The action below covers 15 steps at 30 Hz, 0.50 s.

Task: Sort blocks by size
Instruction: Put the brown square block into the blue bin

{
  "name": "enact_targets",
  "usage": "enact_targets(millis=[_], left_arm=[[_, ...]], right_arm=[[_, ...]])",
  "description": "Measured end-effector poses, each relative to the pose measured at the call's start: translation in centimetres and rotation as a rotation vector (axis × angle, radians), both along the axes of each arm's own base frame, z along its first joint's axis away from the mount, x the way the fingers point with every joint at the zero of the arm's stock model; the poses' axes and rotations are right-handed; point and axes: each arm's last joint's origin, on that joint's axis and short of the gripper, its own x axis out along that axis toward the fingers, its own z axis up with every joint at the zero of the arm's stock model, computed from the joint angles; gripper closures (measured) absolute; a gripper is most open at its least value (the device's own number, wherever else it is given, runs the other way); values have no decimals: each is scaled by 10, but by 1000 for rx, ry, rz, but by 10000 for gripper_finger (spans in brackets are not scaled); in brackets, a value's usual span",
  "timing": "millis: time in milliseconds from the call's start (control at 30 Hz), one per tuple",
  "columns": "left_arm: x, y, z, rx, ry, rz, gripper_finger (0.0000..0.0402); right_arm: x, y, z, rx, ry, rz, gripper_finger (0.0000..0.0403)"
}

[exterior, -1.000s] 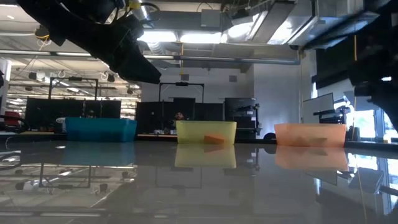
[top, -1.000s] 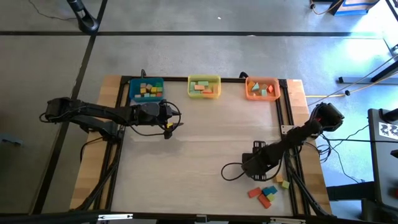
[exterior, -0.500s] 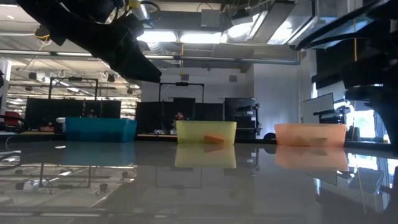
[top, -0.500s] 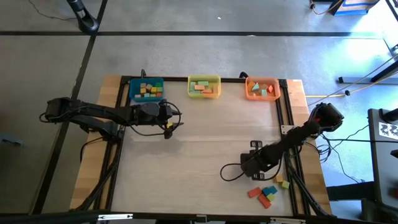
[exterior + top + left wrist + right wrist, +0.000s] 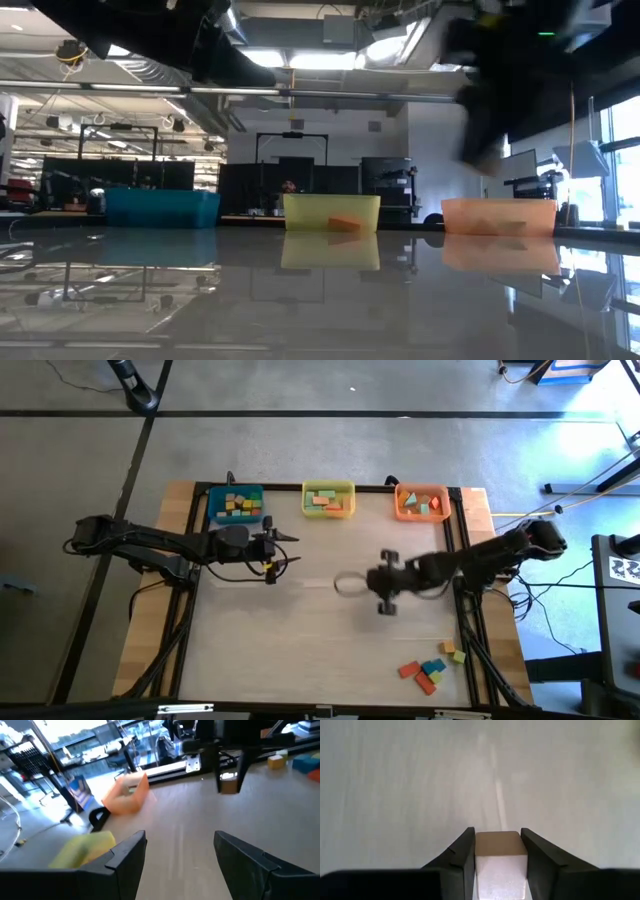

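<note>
In the right wrist view a tan block (image 5: 500,854) sits between the fingers of my right gripper (image 5: 499,837), which is shut on it. In the high view that gripper (image 5: 375,583) hangs above the table's middle, blurred. A few loose blocks (image 5: 428,670) in orange, blue, yellow and tan lie flat at the near right. My left gripper (image 5: 288,550) stands open and holds nothing, above the table just near of the blue bin (image 5: 236,505). In its own view (image 5: 180,840) it looks across the table toward my right arm (image 5: 230,750). My right gripper pinches the tan block by two opposite sides (image 5: 482,854) between its two fingers. The fingers slant down toward the table. The block is lifted clear of the table, and its end face shows between the fingertips.
Three bins stand along the far edge: blue, yellow (image 5: 329,499) and orange (image 5: 421,502), each with several blocks inside. A black frame rail (image 5: 460,560) runs along the table's right side. Bare tabletop (image 5: 300,630) lies between the two arms.
My right gripper has swung away from the loose blocks at the near right, going up and toward the table's middle, to the left and far; most of this came in the last half second. My left gripper has risen a little and rolled slightly.
</note>
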Motion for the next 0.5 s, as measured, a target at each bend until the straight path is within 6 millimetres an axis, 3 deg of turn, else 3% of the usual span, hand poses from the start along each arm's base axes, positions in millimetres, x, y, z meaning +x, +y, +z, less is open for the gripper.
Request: enact_targets(millis=[133,267,500], left_arm=[[0,-2,1,70,10,-22,180],[0,-7,1,156,25,-12,180],[1,-18,1,326,58,-41,180]], right_arm=[[25,-30,11,52,-233,-2,280],[42,-52,7,132,-399,32,280],[65,-75,5,232,-692,73,280]])
